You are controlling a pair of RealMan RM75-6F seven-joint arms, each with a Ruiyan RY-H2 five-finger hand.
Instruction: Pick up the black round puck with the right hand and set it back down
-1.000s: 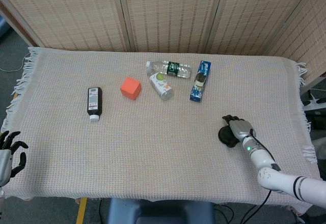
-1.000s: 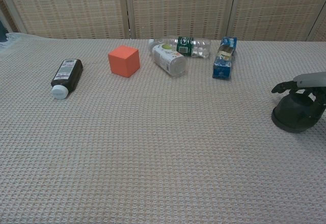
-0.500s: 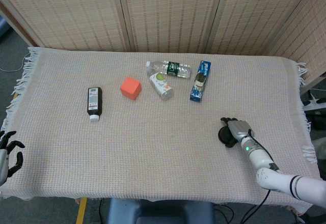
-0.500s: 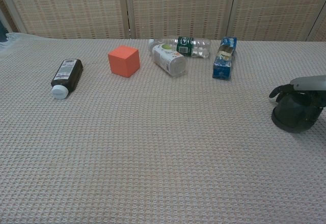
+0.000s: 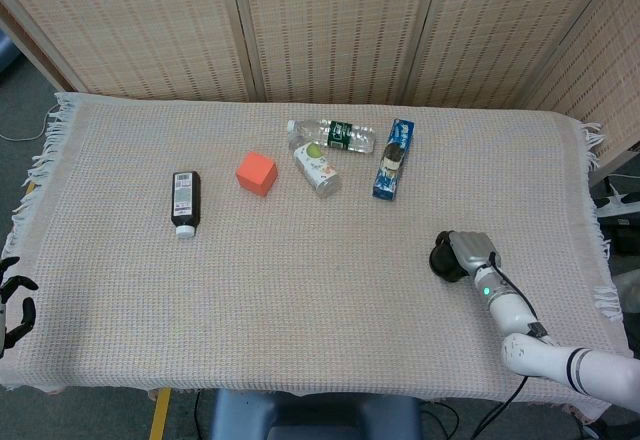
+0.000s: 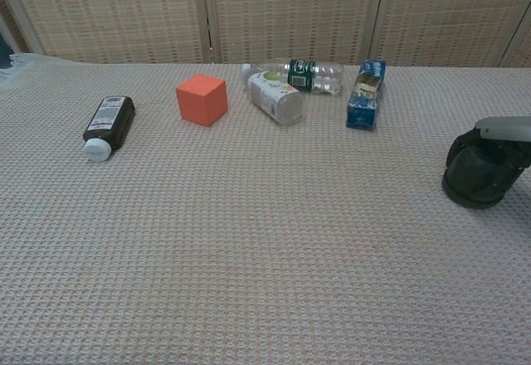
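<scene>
Black puck (image 6: 473,178): directly under my right hand (image 5: 469,253), fingers wrapped over its far side, apparently gripping. Round, no long axis. Left hand (image 5: 10,298) far off, holding nothing.

I'm looking at my right hand (image 5: 466,252): a pale grey, boxy back plate over black fingers (image 5: 441,257). Just behind it, a small green light (image 5: 487,291) glows on the slim white wrist. A thin black cable (image 5: 512,293) runs along that white forearm (image 5: 510,312). Further back there's a rounded white joint, then black bands (image 5: 573,365) ringing the arm. My left hand (image 5: 12,303) shows only as black fingertips at the frame edge.
</scene>
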